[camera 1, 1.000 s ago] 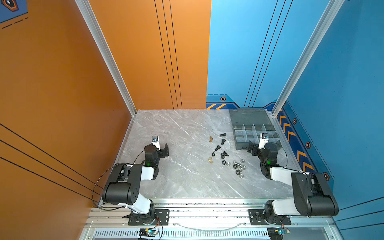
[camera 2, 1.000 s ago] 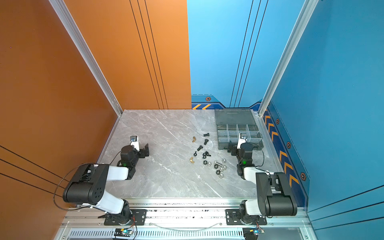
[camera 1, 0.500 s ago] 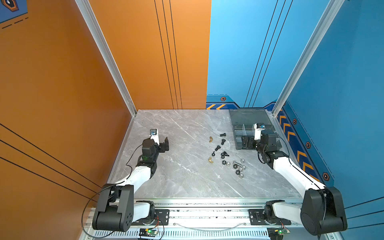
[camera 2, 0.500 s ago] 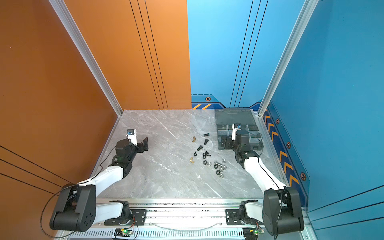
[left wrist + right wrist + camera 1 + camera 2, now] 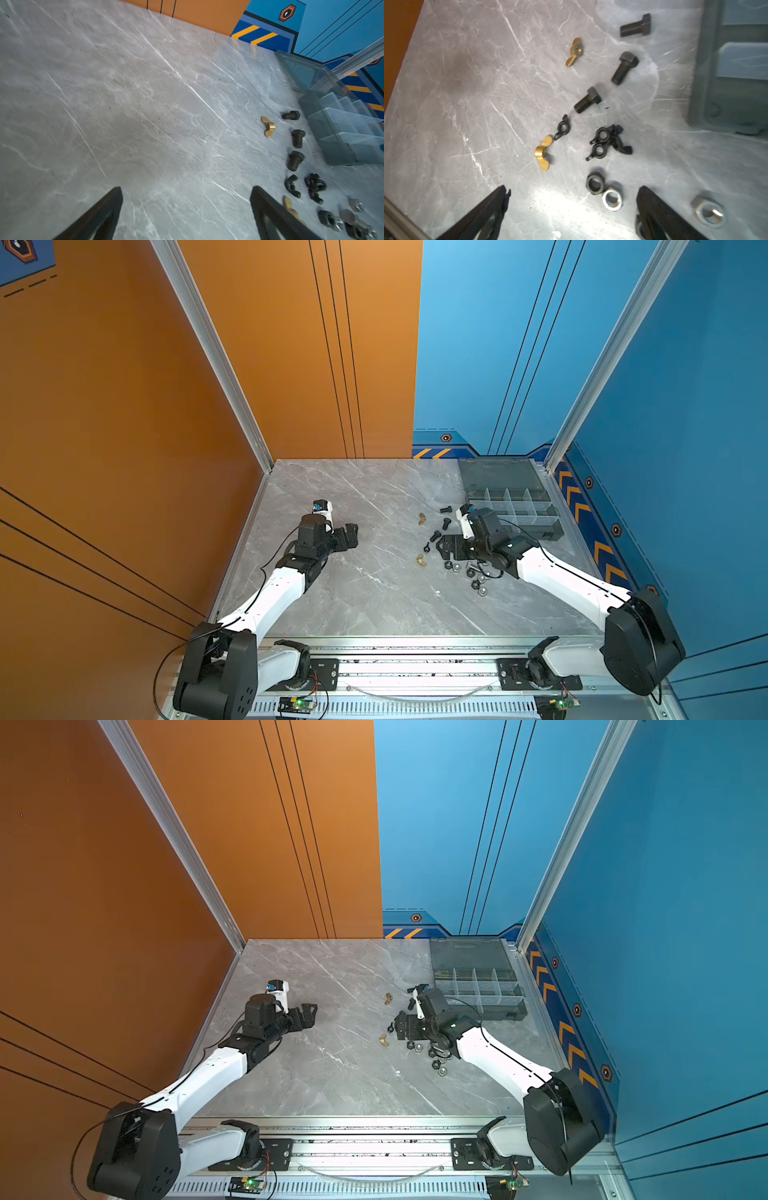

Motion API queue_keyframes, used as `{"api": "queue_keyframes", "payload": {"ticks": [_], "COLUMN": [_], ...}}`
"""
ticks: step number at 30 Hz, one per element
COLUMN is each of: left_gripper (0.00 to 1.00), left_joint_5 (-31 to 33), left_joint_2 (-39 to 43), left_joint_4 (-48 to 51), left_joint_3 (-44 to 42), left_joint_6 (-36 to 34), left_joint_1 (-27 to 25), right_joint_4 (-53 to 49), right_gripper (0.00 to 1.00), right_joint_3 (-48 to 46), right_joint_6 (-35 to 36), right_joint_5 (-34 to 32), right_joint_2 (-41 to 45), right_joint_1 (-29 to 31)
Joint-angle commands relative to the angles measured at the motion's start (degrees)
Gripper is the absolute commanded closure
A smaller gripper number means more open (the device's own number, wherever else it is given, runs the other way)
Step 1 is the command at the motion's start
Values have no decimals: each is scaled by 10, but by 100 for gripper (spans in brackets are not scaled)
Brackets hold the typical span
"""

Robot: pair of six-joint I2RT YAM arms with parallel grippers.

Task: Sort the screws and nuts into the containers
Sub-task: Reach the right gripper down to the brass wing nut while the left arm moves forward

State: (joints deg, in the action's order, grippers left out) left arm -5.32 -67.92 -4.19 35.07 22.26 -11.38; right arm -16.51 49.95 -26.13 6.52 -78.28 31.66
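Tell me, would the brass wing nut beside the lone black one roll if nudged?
Probably not: the brass wing nut has wings that should stop rolling; it would likely slide. Shiny, hard-looking metal, so it may slip when pinched.

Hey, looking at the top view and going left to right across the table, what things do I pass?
You pass the left gripper → brass wing nuts → right gripper → organizer box.

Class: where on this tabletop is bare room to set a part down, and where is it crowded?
Bare: between left gripper and brass wing nuts; along the orange wall; near the rail. Crowded: bolts and nuts beside the organizer box, under the right gripper.
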Motion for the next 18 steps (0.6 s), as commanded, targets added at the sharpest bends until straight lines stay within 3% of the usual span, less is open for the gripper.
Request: {"api": "queue_keyframes", "payload": {"ticks": [1,18], "left_gripper": [2,2], "left_joint_5": [-59,-133], "left_joint_2": [21,49], "left_joint_4": [54,87], "left_joint_3": [-1,-28], "left_joint_6": [65,105], "left_joint_1": [0,8], "right_joint_4": [-28,-60], "right_gripper": [3,32], "right_joint_3": [30,167], "right_joint_6": [-71,-108], "right_joint_5": [-47,-103], "right_joint_2": [-19,-211], "right_joint_1": [34,120]}}
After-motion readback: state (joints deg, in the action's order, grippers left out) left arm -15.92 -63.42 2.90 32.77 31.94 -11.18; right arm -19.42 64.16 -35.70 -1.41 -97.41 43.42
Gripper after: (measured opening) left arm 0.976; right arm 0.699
